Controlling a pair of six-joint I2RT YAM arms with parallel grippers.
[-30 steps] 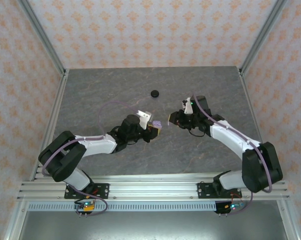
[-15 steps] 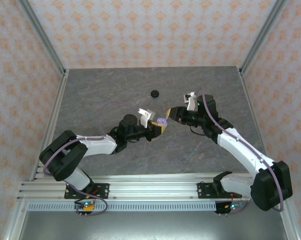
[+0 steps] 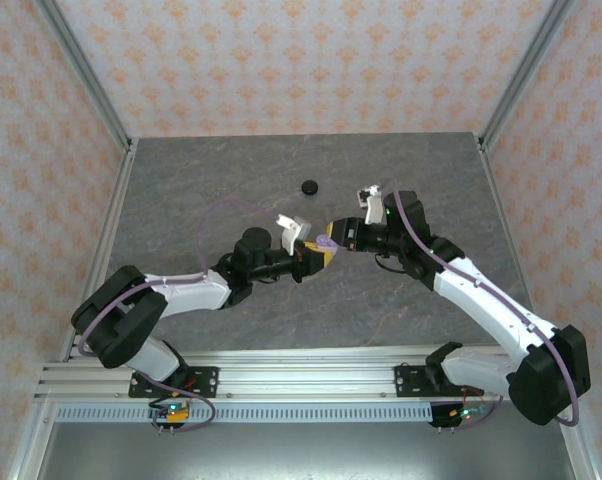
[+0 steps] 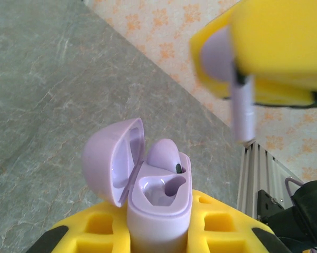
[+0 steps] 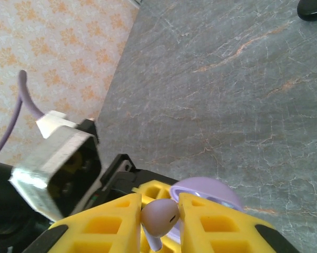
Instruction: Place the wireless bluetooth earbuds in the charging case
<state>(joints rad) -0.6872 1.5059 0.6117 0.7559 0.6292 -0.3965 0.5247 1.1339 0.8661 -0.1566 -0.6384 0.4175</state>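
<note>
Case (image 4: 158, 211) is clamped upright in my left gripper (image 4: 158, 234), with the jaws almost closed on its body. This way the open lid (image 4: 114, 158) leans aside and the sockets face up. The first earbud (image 4: 164, 153) sits already in its place, and the other socket (image 4: 157, 188) is empty. My right gripper (image 5: 159, 221) pinches the second earbud (image 4: 241, 100) by its head, stem pointing down, near the case, so it can go straight in.

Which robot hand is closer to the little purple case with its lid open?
Left. The left gripper is clamped right on the purple case, holding it. The right gripper hangs close by, not touching the case, pinching a purple earbud.
</note>
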